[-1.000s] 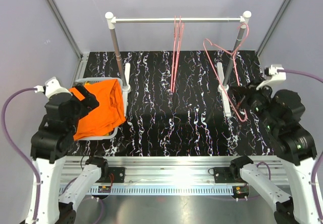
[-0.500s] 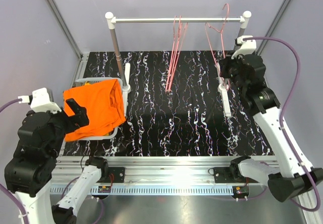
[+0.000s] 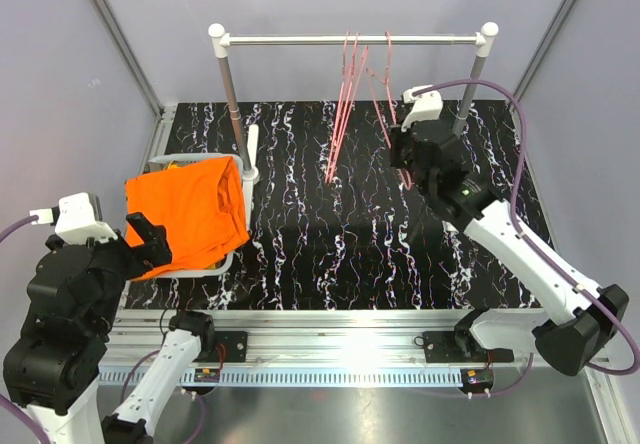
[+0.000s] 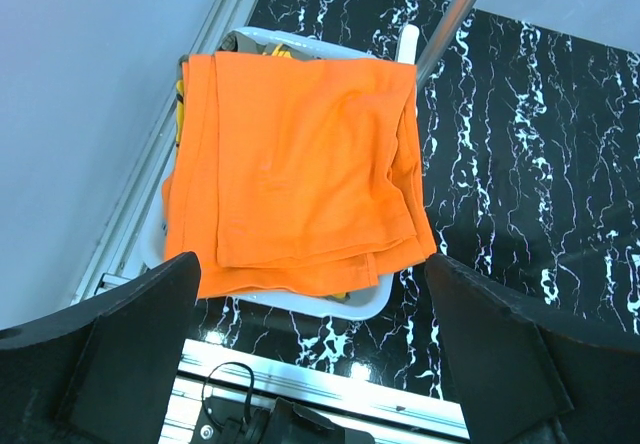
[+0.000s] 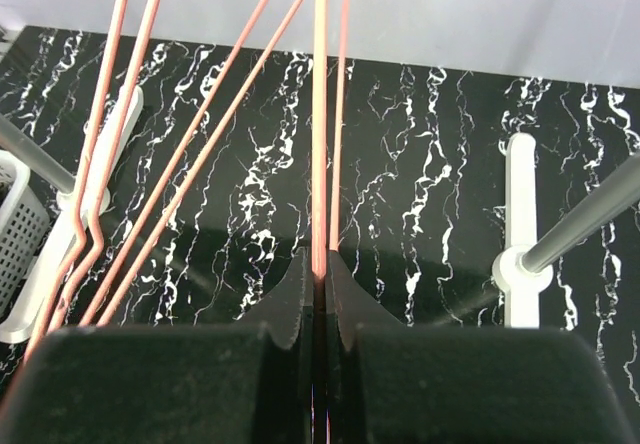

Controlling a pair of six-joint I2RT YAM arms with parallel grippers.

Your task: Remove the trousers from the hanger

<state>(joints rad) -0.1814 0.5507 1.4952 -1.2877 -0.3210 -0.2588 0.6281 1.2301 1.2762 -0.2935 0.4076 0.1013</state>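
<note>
The orange trousers lie folded across the white basket at the left edge of the black marbled table, well apart from any hanger, so the removal itself looks done. The left gripper hangs above them with its fingers spread wide and nothing between them. What has changed in the last second is on the other side: the right gripper, jaws pressed together on the bare pink wire hanger, has carried it from the right post along the silver rail toward the middle. It now sits just beside the other hangers hanging there. Whether its hook is over the rail yet is not clear from here; I judge this is the tidying stage, with only the release left
</note>
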